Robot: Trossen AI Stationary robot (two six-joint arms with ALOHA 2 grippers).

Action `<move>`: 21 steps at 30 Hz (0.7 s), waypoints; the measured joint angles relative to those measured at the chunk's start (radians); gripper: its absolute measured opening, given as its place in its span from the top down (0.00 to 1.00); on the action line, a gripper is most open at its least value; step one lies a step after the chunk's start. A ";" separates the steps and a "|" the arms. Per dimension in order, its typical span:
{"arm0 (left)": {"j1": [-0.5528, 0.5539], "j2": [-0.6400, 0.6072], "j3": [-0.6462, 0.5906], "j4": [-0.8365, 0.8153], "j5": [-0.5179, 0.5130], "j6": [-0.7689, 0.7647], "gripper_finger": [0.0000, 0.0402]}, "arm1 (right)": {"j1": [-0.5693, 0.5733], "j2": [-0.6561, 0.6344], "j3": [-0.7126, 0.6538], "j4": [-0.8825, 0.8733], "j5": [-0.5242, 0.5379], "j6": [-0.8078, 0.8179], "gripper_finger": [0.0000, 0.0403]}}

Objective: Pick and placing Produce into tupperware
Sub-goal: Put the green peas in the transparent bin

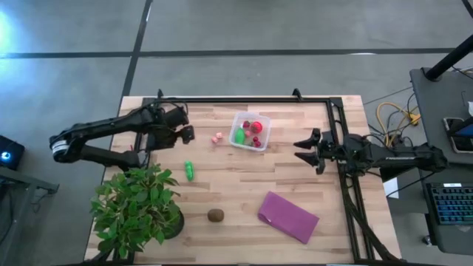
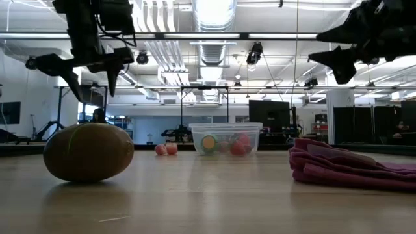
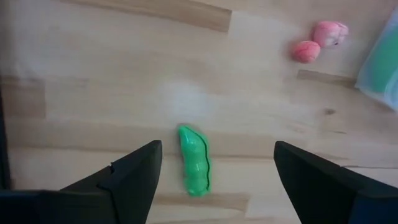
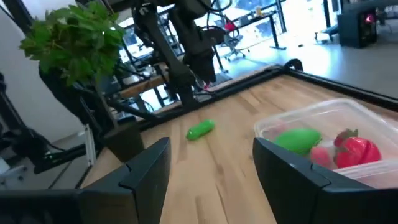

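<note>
My left claw (image 1: 185,127) hangs above the table with its fingers (image 3: 134,177) spread wide and nothing between them. Looking down past them, the green pod (image 3: 195,160) lies flat on the wood between my two fingers, nearer the one on its side, clear of both. From above, the pod (image 1: 189,171) sits toward the table's front from that claw, between it and the plant (image 1: 137,207). Two pink pieces (image 1: 217,137) lie just beside the tub (image 1: 250,131), on the side facing my left claw. The tub already holds a green piece (image 4: 298,139) and red ones (image 4: 356,149). The brown piece (image 1: 215,215) rests well apart, near the front edge, beside the purple cloth (image 1: 288,217). My right claw (image 1: 304,150) waits just beside the tub's other side, raised, fingers apart and empty.
</note>
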 joint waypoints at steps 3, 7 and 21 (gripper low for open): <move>0.002 0.025 -0.002 0.014 -0.014 0.043 0.27 | 0.000 -0.001 -0.027 0.098 0.000 0.003 0.46; 0.002 0.067 -0.001 0.011 -0.022 0.075 0.27 | 0.000 -0.004 -0.051 0.188 -0.003 0.008 0.46; -0.034 0.208 -0.001 -0.085 -0.027 0.014 0.27 | 0.000 -0.031 -0.126 0.025 0.000 0.287 0.46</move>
